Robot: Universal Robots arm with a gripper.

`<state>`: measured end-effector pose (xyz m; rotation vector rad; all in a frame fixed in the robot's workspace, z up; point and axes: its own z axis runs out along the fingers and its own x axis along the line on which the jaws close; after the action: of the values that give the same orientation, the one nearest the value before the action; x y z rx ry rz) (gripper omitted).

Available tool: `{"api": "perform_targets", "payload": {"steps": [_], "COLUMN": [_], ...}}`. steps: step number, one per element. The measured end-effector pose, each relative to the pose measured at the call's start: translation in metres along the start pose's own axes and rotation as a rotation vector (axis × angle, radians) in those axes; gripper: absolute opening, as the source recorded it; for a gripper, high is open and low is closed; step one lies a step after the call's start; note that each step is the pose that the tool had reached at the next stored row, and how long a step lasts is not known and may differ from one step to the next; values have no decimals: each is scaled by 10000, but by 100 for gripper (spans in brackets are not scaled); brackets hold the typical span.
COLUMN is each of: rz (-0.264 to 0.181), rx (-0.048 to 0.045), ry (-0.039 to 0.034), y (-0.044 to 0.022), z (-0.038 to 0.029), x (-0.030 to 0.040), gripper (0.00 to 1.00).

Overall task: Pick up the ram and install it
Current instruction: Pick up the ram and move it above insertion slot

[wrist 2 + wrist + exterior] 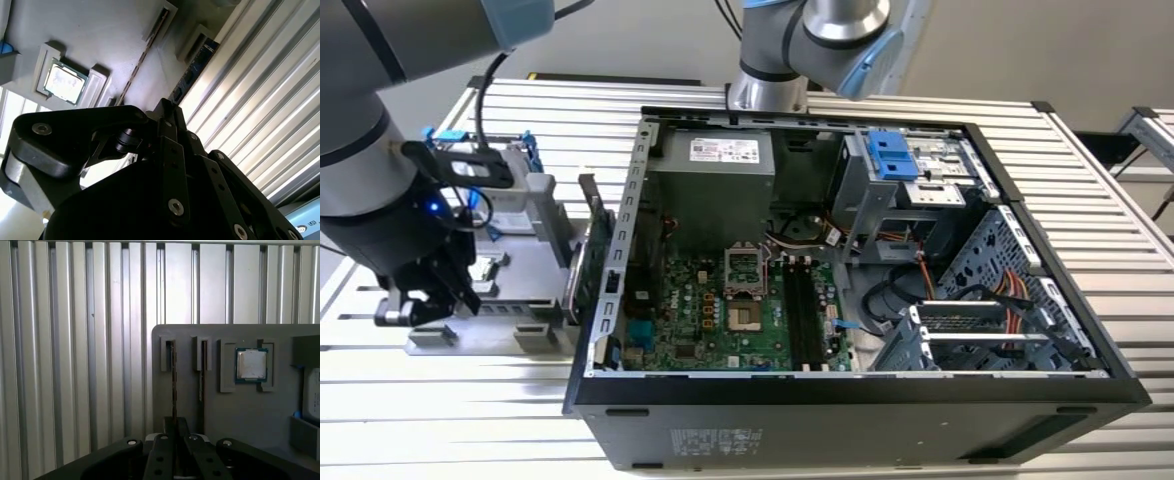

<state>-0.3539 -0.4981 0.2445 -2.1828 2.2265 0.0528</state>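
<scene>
Above the gray tray (240, 410) at the exterior view's left, the ram (173, 385) is held on its long edge. Its far end is free above an empty slot block near the tray's rim, and its near end runs in between the fingers of the claw (174, 426). The claw is drawn narrow and pinches that end. The ram's long axis lies parallel to the ribs of the desk (75, 365). On one side of it the tray ends just beside it, with bare ribbed desk beyond. On the other side a second stick (201, 375) stands near and parallel, then a processor chip (251, 365) in its recess. In the exterior view, a green card (587, 250) stands upright between the tray and the open computer case (854, 400), whose wall rises close by.
</scene>
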Motion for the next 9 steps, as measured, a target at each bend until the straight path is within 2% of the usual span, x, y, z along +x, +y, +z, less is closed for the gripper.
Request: {"api": "perform_targets", "payload": {"steps": [9], "rz": [0], "rx": [-1], "ry": [0], "y": [0], "z": [-63], "x": [-3], "gripper": [0]}}
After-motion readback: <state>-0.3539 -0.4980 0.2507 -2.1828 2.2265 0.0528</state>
